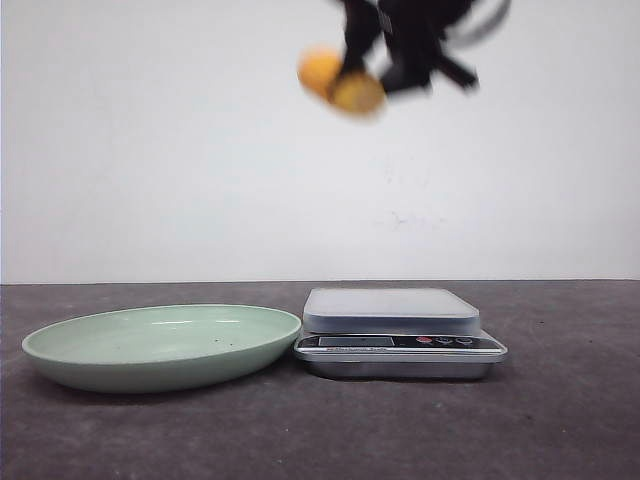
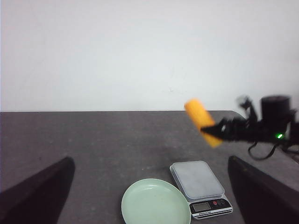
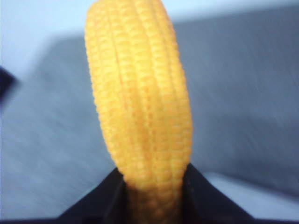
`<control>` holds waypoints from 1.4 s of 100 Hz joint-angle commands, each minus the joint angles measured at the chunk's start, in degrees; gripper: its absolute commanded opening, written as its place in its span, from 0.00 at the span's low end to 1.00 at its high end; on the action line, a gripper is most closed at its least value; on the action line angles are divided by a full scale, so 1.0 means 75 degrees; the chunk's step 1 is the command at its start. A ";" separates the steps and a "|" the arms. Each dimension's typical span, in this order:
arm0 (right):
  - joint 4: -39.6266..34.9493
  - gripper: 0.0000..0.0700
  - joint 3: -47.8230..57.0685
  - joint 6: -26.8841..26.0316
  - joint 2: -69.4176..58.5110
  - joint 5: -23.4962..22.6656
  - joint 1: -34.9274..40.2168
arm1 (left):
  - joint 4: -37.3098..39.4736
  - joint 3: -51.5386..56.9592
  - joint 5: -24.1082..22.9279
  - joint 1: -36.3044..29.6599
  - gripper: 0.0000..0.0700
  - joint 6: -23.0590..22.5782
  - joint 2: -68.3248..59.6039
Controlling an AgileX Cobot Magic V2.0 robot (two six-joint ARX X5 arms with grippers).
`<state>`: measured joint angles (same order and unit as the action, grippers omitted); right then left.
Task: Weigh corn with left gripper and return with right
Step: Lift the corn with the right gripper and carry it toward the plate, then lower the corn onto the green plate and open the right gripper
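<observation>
Yellow corn (image 3: pixel 140 102) clamped in right gripper (image 3: pixel 152 196), kernel rows only wrist-visible; left gripper (image 2: pixel 149 196) spread.

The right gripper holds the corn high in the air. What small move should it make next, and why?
Probably lower the corn leftward toward the green plate. The right gripper grips it high above the table, roughly over the scale, whose platform is bare, so the weighing seems done. The left gripper's fingers are spread, holding nothing.
</observation>
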<state>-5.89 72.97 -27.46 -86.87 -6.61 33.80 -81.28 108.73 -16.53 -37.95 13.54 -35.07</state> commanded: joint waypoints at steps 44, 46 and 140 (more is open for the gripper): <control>-0.0111 0.01 0.0944 -0.0064 -0.0592 -0.0079 0.1684 | -0.0187 0.0137 -0.0201 -0.0055 0.89 -0.0344 -0.0064; -0.0149 0.01 0.0944 -0.0067 -0.0653 -0.0079 0.1719 | -0.0187 0.0137 -0.0201 -0.0055 0.89 -0.0344 -0.0064; -0.1174 0.01 0.0944 -0.1938 -0.3707 -0.0085 0.2008 | -0.0236 0.0108 -0.0210 -0.0055 0.89 -0.0312 -0.0064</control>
<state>-14.24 78.94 -40.80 -113.40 -8.25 48.10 -81.32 108.57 -17.93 -37.95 11.33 -35.07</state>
